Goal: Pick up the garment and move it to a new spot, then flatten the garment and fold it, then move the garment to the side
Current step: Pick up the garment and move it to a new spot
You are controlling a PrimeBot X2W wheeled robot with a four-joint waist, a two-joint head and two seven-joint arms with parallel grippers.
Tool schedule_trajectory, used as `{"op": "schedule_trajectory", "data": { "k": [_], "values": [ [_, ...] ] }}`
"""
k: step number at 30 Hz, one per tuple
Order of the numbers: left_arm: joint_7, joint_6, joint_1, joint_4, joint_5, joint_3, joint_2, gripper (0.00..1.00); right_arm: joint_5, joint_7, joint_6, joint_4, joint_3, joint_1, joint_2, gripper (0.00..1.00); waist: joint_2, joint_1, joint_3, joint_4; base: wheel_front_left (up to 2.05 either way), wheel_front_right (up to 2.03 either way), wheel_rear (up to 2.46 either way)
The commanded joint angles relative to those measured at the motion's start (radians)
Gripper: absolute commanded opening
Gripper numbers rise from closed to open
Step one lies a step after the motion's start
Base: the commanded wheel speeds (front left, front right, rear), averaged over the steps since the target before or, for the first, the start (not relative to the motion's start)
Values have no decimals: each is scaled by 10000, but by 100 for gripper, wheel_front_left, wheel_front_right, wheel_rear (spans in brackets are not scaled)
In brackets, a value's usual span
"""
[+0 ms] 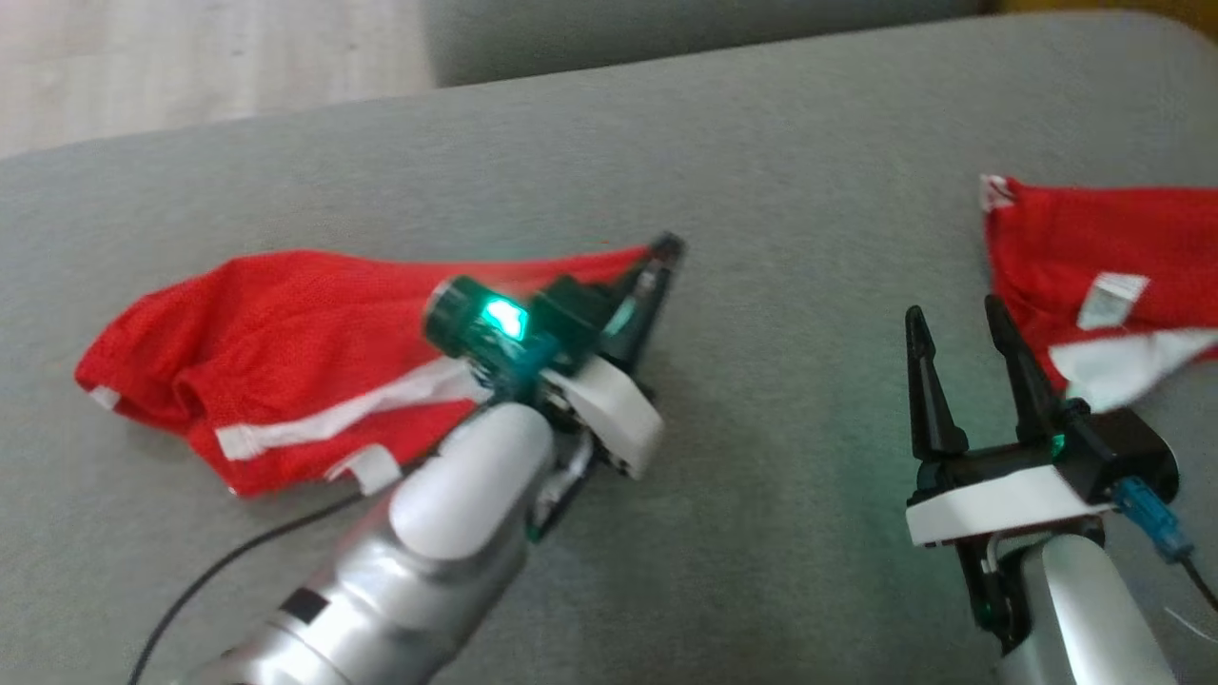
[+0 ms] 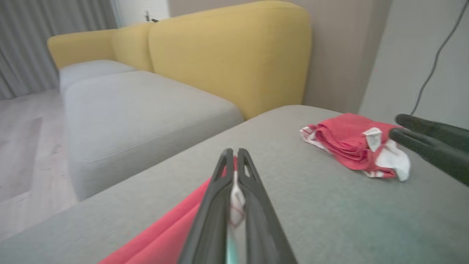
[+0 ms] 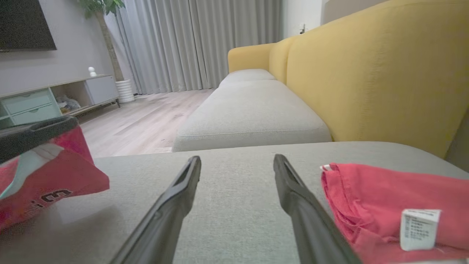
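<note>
**A:** Which step was it at?

**B:** The first one, I judged. The grey cushion (image 1: 761, 171) carried the red garment (image 1: 285, 333) rumpled on its left half, neither flattened nor folded. The left gripper (image 1: 663, 249) was clenched on the garment's pointed corner near the cushion's middle.

**A:** And the next move?

**B:** Probably a release of that corner, leaving the garment on the cushion.

**A:** Room for that?

**B:** The cushion's middle and near side lay bare. A second red garment (image 1: 1075, 247) sat at the cushion's right edge, with the right gripper (image 1: 954, 311) just beside it, jaws spread and empty. Past the cushion's far left corner lay the floor (image 1: 190, 67), so I'd have kept clear of it
</note>
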Motion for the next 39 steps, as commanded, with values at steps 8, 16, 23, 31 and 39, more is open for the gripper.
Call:
{"op": "schedule_trajectory", "data": {
  "k": [8, 16, 23, 31, 39],
  "values": [
    [313, 817, -661, -1793, -1239, -2495, 88, 0, 308, -107, -7, -404, 126, -515, -35, 100, 0, 0, 695, -1512, 0, 0, 0],
    [276, 1176, -932, -1925, -1992, -3862, 88, 100, 298, -107, -7, -330, -11, -546, -35, 100, 0, 0, 722, -1315, 0, 0, 0],
    [-530, 1665, -1225, -1446, -2661, -3774, 88, 100, 127, -107, -7, -391, -161, -500, -35, 100, 0, 0, 366, -336, 0, 0, 0],
    [-1242, 2132, -687, -1053, -3039, -1695, 782, 100, -259, -107, -7, -551, -364, -110, -35, 100, 0, 0, -307, 1054, 0, 0, 0],
    [-1253, 2510, 2060, -2923, -1996, 1078, 2159, 100, -424, -107, -7, -742, -637, 531, -35, 100, 0, 0, -638, 1872, 0, 0, 0]
  ]
}}
